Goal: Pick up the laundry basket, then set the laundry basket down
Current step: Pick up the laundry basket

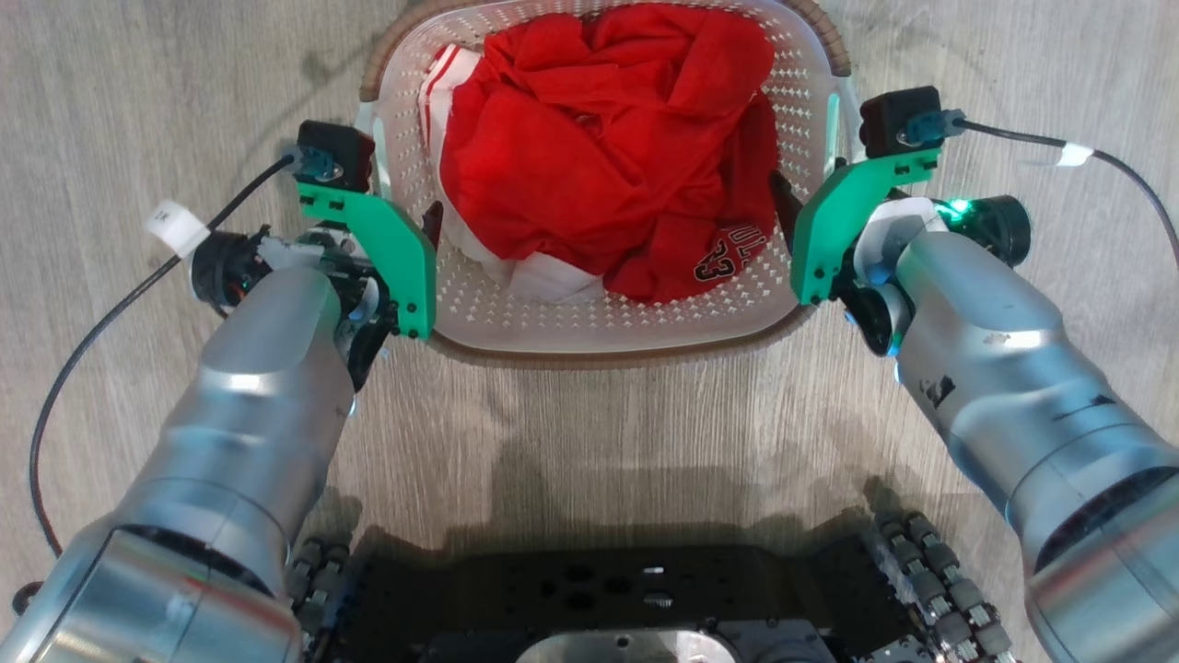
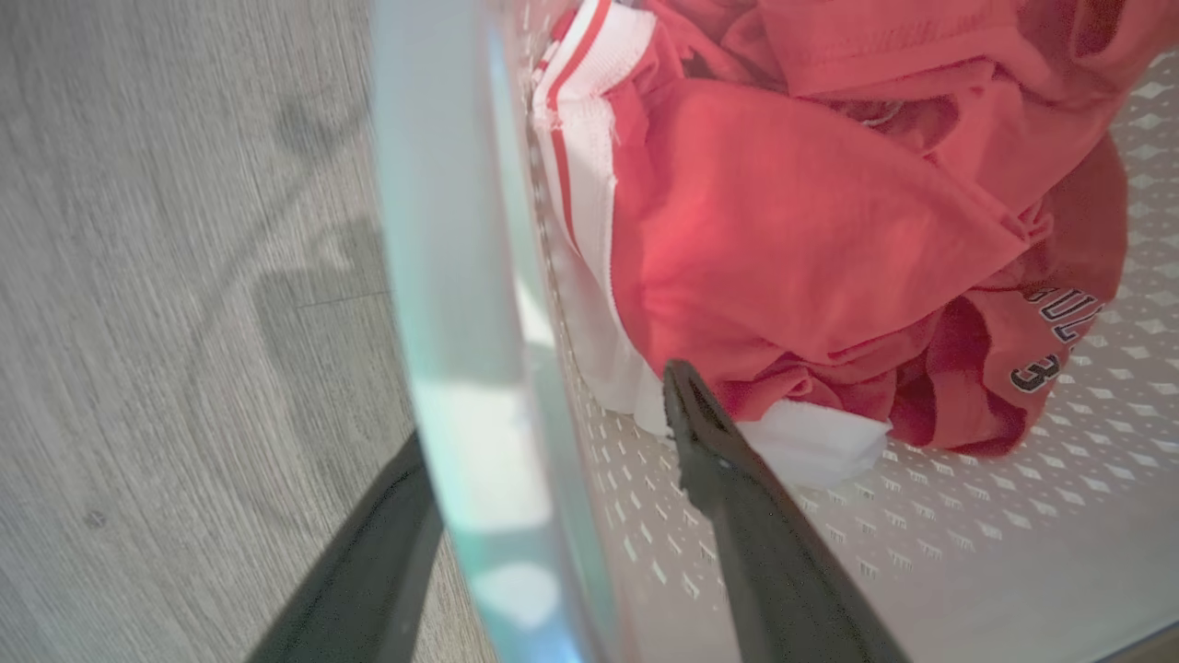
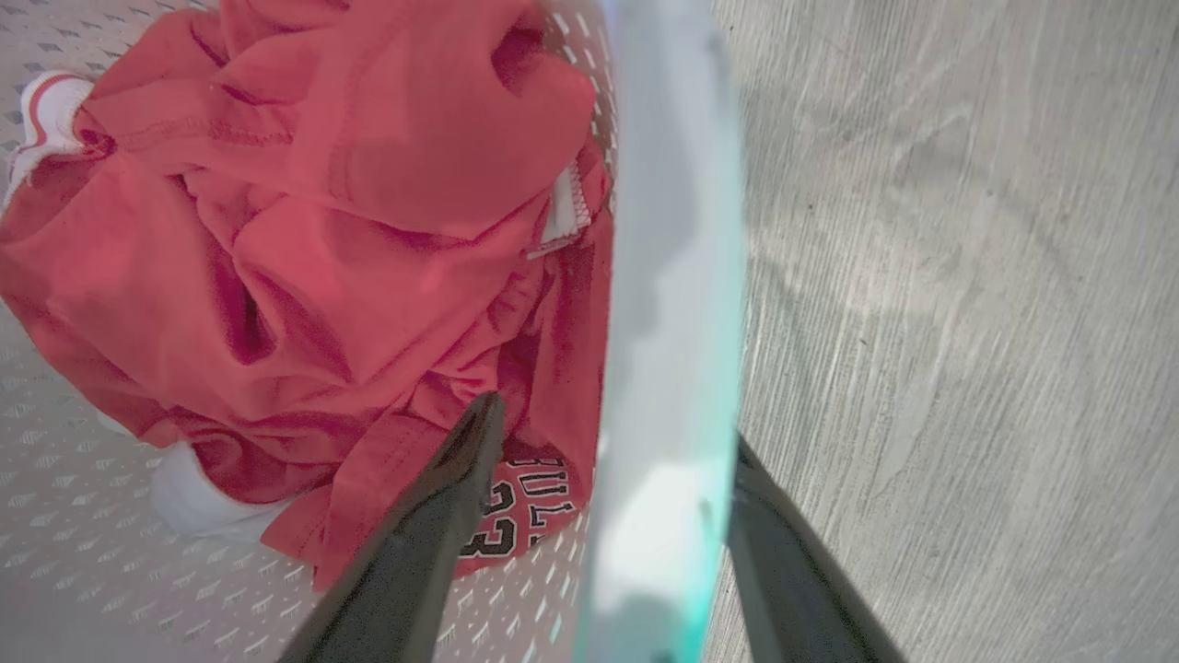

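The laundry basket (image 1: 589, 322), white and perforated with a brown rim, sits on the wood floor straight ahead, holding a red jersey (image 1: 608, 138). My left gripper (image 1: 410, 230) is open and straddles the basket's left white handle (image 2: 442, 230): one finger (image 2: 737, 516) is inside the basket, the other outside. My right gripper (image 1: 806, 216) is open too, straddling the right handle (image 3: 677, 184) with its inner finger (image 3: 433, 516) over the jersey. The handles lie between the jaws of the left gripper (image 2: 543, 405) and the right gripper (image 3: 614, 422) without being clamped.
My dark wheeled base (image 1: 599, 599) lies just below the basket, with a strip of bare floor (image 1: 589, 433) between them. Black cables (image 1: 92, 341) trail off each wrist over the floor. Open wood floor spreads to both sides of the basket.
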### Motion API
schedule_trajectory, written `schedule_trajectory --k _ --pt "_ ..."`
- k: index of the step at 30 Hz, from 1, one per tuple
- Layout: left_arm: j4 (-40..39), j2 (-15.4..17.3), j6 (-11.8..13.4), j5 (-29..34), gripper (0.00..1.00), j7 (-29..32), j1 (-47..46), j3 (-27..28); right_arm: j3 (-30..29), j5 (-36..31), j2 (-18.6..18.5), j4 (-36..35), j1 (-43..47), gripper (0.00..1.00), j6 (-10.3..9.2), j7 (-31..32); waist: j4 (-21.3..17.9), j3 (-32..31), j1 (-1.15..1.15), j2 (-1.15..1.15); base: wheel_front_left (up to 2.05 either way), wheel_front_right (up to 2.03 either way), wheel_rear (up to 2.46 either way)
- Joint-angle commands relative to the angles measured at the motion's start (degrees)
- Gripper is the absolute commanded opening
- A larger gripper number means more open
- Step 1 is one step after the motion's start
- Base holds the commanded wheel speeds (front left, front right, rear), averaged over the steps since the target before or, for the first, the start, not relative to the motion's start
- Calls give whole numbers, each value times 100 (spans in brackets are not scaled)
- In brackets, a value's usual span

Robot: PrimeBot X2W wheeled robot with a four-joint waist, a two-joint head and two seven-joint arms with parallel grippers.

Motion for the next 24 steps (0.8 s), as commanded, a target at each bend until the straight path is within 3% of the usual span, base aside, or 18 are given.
schedule_trajectory --k 1,2,3,4,16,24 --pt "-9 156 5 -66 93 -35 80 30 89 65 95 0 147 63 9 -27 5 5 0 0 0 0 0" --pt "-9 155 5 -88 47 -16 82 -14 105 100 95 5 144 27 9 10 7 9 0 0 0 0 0" --pt "-11 154 5 -114 15 -9 81 -50 124 122 95 9 135 0 9 22 9 14 0 0 0 0 0" --pt "-13 154 5 -156 0 -8 78 -70 141 142 95 16 124 0 9 19 12 19 0 0 0 0 0" --pt "-67 166 5 -524 0 140 144 -466 370 337 95 97 97 0 9 34 8 -52 0 0 0 0 0" --pt "-317 227 5 -847 0 449 354 -924 553 435 95 189 180 0 9 353 -23 -455 0 0 0 0 0"
